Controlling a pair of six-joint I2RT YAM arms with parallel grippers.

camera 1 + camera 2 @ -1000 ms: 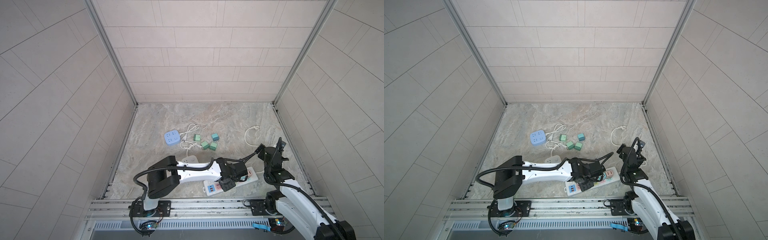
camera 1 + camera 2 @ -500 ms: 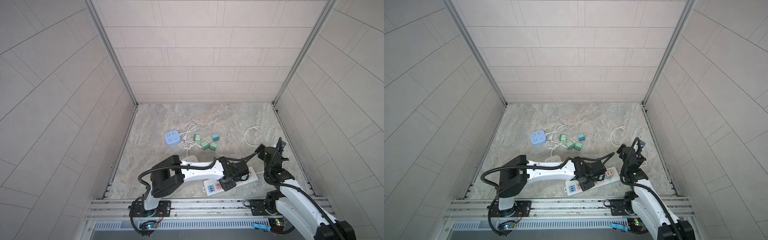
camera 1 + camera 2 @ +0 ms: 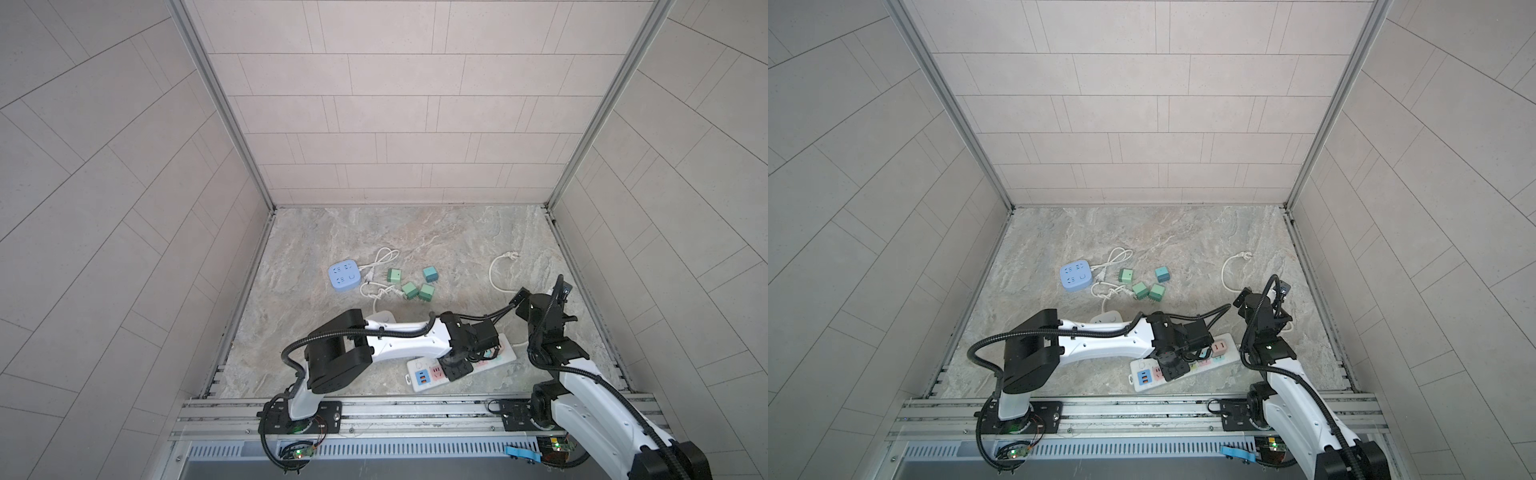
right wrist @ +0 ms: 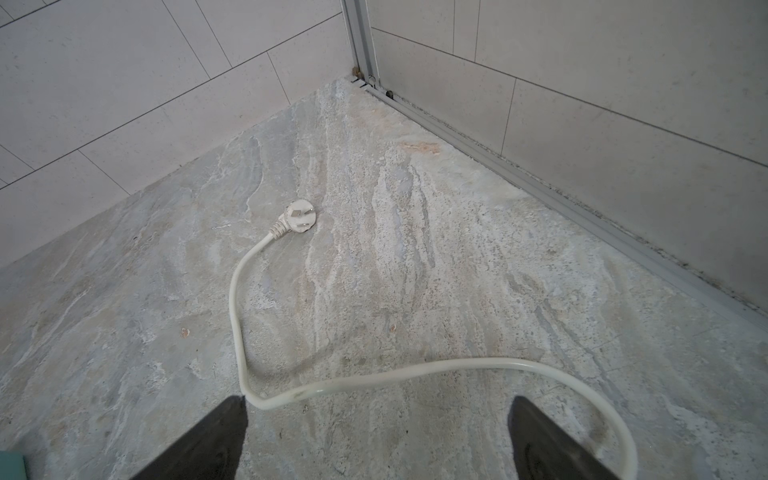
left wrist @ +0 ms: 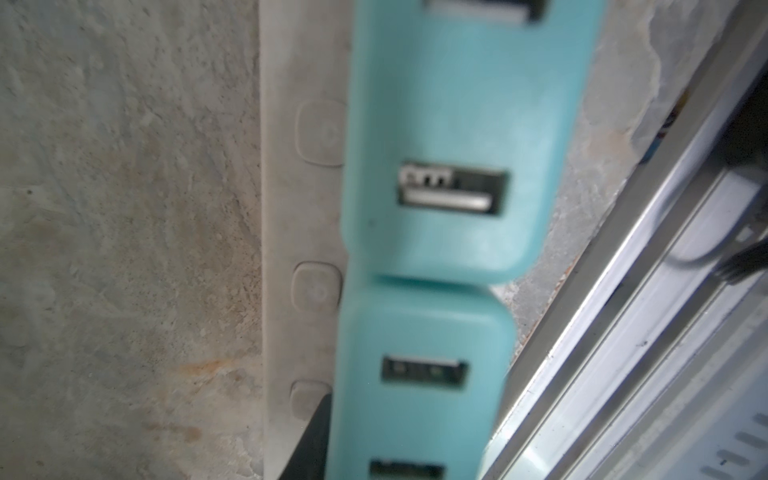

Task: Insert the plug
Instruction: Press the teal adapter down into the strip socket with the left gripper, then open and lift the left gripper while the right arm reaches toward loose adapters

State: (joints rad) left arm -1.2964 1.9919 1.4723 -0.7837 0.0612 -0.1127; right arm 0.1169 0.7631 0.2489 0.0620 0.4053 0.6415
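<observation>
The left fingers [image 5: 309,436], pinched narrow on what looks like a teal plug [image 5: 415,332] at the white power strip [image 3: 505,356] near the front of the tabletop [image 3: 415,249], seem mid-insertion, so the next move calls for a square, straight push, while the right fingers [image 4: 199,440] stand wide apart.

Teal plug [image 5: 457,124], white power strip [image 5: 293,216]
</observation>
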